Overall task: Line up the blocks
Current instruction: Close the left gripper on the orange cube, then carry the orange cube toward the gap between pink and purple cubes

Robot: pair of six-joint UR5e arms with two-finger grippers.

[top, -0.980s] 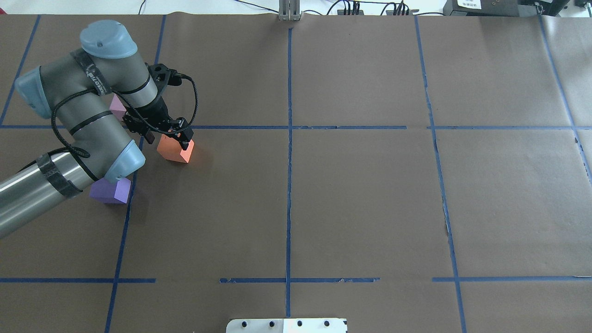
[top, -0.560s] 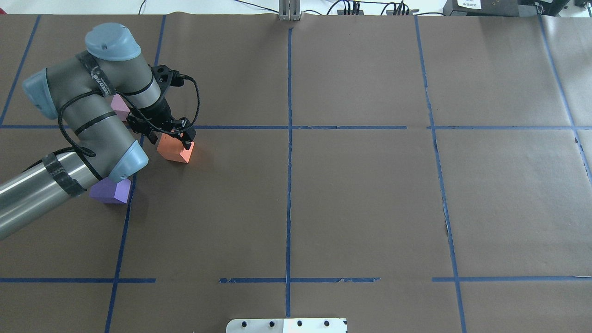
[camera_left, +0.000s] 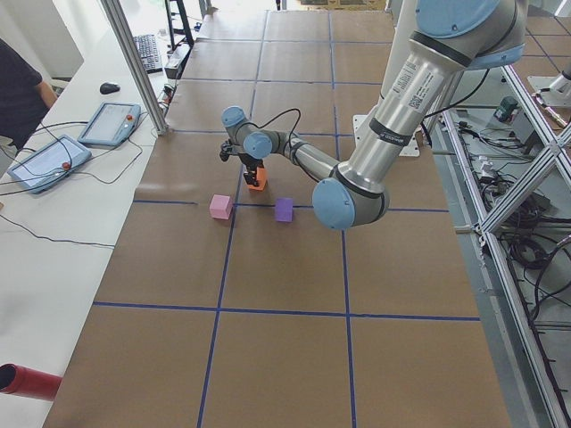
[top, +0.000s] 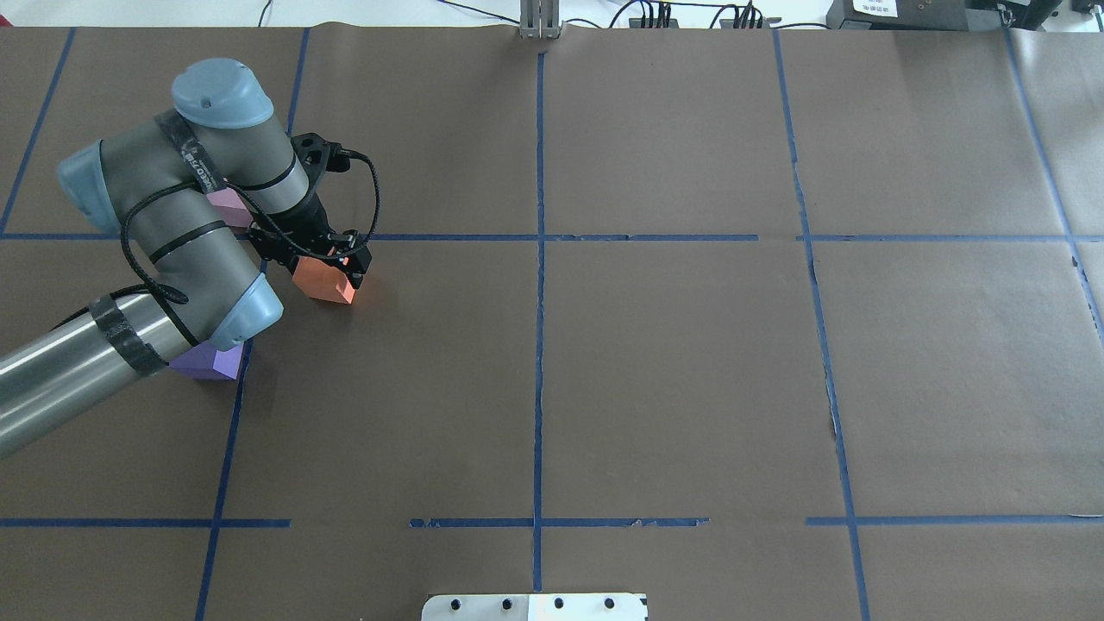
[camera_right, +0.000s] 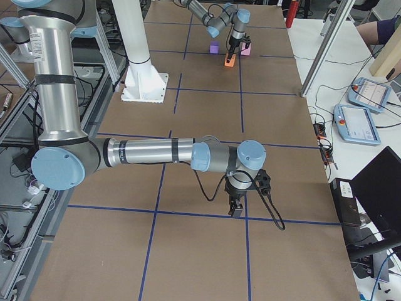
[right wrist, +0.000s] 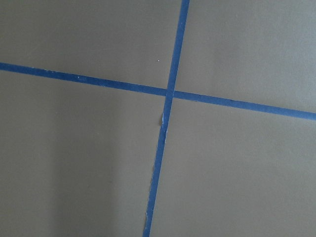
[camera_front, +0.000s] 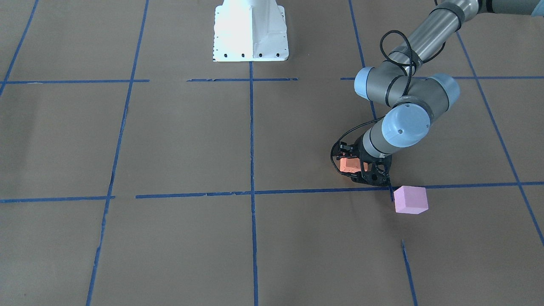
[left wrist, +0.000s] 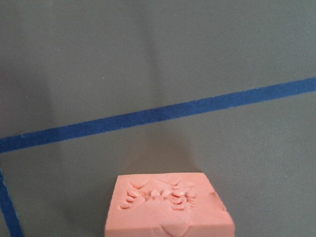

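Note:
The orange block (top: 323,283) sits on the brown table just below a blue tape line. My left gripper (top: 326,266) is down over it, its fingers straddling the block and looking open. The left wrist view shows the block's dented face (left wrist: 168,205) turned up toward the camera. The pale pink block (top: 228,205) lies just beyond the arm and shows clearly in the front view (camera_front: 410,199). The blue-violet block (top: 211,362) lies nearer, partly hidden under my left forearm. My right gripper (camera_right: 237,207) hangs over a tape crossing far from the blocks; I cannot tell if it is open.
Blue tape lines (top: 539,259) divide the brown paper into squares. The white robot base (camera_front: 250,29) stands at mid-table on the robot's side. Tablets (camera_left: 111,122) and cables lie on the white bench beyond the far edge.
My left gripper has come lower over the orange block and the wrist has shifted slightly right. The block has stayed in place.

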